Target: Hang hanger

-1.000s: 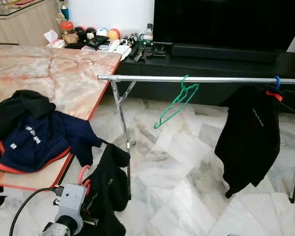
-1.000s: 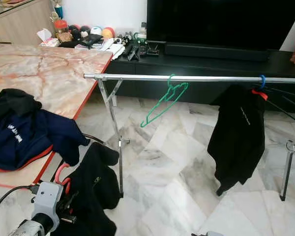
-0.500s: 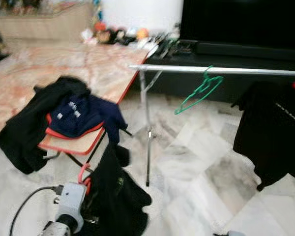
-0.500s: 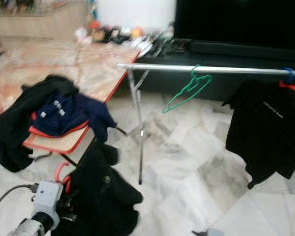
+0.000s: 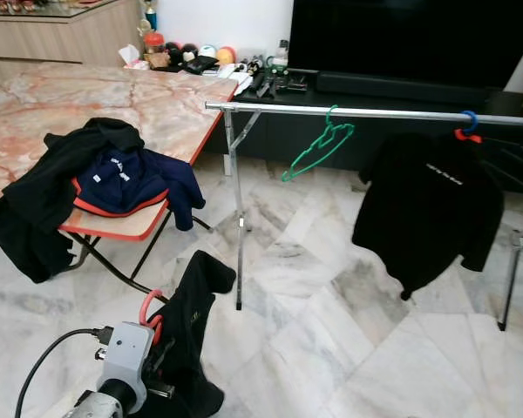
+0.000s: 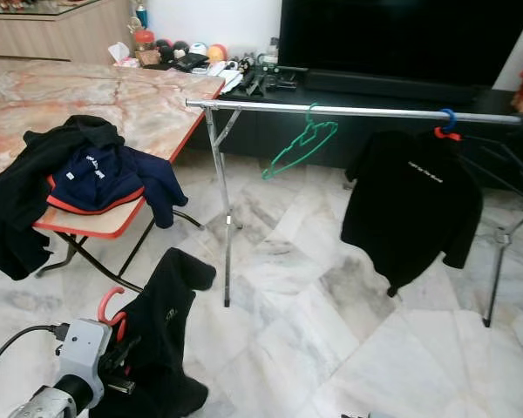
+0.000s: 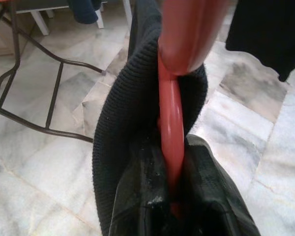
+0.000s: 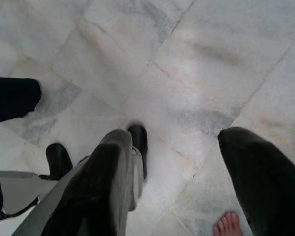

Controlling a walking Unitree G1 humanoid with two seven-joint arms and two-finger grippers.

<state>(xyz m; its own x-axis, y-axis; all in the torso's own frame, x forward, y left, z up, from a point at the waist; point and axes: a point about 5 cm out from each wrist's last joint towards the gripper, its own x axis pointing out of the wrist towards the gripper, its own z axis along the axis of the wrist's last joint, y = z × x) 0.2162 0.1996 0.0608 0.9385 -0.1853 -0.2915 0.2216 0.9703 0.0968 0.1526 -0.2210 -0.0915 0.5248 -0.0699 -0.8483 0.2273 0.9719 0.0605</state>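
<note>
Your left gripper [image 7: 174, 196] pinching red hanger [image 5: 148, 306], black garment [image 5: 187, 335] draped on it, low near floor. Right gripper [image 8: 187, 162] hanging, fingers spread. Beyond, rail [image 5: 366, 112] carrying green hanger [image 5: 318, 148], black sweater [image 5: 427, 205].

Red hanger [image 7: 171, 128] in black knit garment [image 5: 187, 326]; green hanger [image 5: 318, 150]; white-grey marble floor [image 5: 331, 322].

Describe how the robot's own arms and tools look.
The left arm ends in a pale grey boxy wrist module above a silver cylindrical joint, with a black cable looping off it. The left tool has two glossy black fingers. The right tool has two long, rounded black fingers.
</note>
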